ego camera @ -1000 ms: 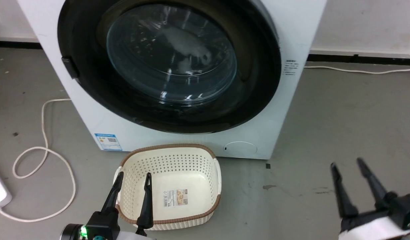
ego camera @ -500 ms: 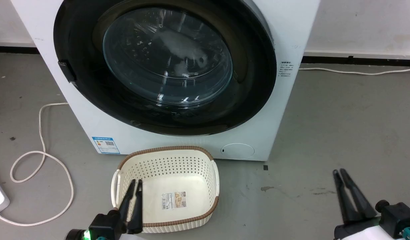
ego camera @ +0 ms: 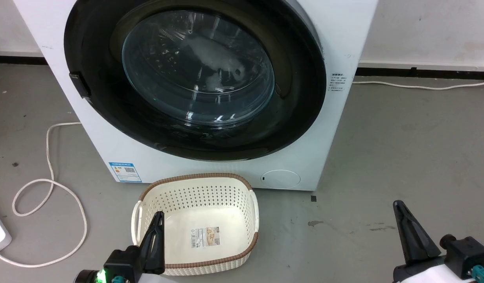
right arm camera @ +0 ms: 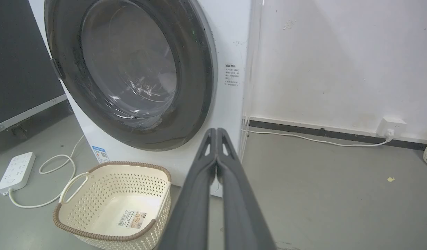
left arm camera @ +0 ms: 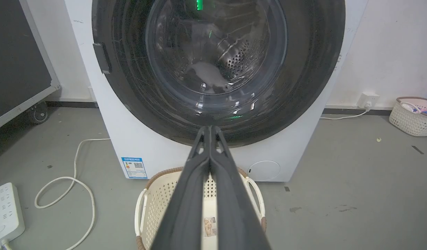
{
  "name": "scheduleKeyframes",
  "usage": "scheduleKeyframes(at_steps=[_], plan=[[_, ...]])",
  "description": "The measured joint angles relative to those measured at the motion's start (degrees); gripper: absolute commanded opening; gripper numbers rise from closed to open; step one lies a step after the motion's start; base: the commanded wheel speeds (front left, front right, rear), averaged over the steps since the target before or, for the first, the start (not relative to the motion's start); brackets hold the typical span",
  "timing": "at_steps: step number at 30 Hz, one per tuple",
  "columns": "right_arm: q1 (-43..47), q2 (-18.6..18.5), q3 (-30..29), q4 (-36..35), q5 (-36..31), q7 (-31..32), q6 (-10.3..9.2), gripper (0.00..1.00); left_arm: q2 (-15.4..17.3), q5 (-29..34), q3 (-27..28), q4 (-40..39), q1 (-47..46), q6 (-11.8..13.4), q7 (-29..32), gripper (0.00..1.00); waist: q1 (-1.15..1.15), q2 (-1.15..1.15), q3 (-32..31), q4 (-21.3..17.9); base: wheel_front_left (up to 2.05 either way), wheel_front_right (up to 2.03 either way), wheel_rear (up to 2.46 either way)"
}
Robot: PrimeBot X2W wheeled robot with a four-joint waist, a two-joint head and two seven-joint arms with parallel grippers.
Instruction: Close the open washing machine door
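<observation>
Having just pinched shut (both empty), the left claw and right claw sit clear of the washing machine door, apparently closed.

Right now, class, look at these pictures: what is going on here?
A two-armed robot faces a white washing machine. The washing machine door lies flat against its front and looks closed. Nothing is touching it: the left jaws and right jaws are both shut, empty, and held low, short of the machine. The left jaws hang by an empty cream basket on the floor before it.
</observation>
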Motion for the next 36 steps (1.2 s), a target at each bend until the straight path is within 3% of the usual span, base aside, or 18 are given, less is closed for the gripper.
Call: scheduleKeyframes(at_steps=[36], plan=[[-0.53, 0.91, 0.46, -0.76, -1.68, 4.72, 0.00, 0.00, -0.26, 2.35, 2.13, -1.36, -0.90, -0.46, 4.55, 0.00, 0.00, 0.00, -0.62, 0.52, 0.00, 0.00, 0.00]])
